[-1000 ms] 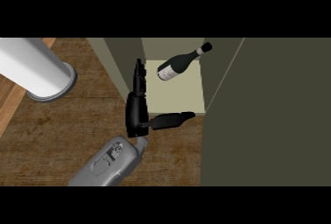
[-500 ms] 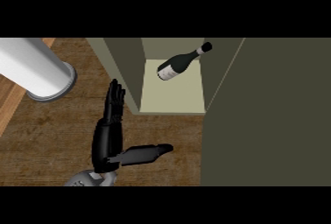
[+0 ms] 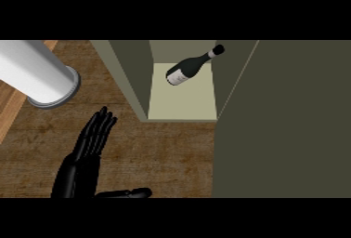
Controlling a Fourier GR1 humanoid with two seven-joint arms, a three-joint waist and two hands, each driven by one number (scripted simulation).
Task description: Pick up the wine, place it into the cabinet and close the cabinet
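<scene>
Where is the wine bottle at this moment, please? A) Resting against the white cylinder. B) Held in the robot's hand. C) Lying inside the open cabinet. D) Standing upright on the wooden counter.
C: the wine bottle lies tilted on the pale floor of the open cabinet, while the only hand in view is down on the counter side with straight fingers, holding nothing.

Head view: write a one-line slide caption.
Wine bottle lies inside the open cabinet; an open hand hovers over the wooden counter beside a white cylinder.
</scene>
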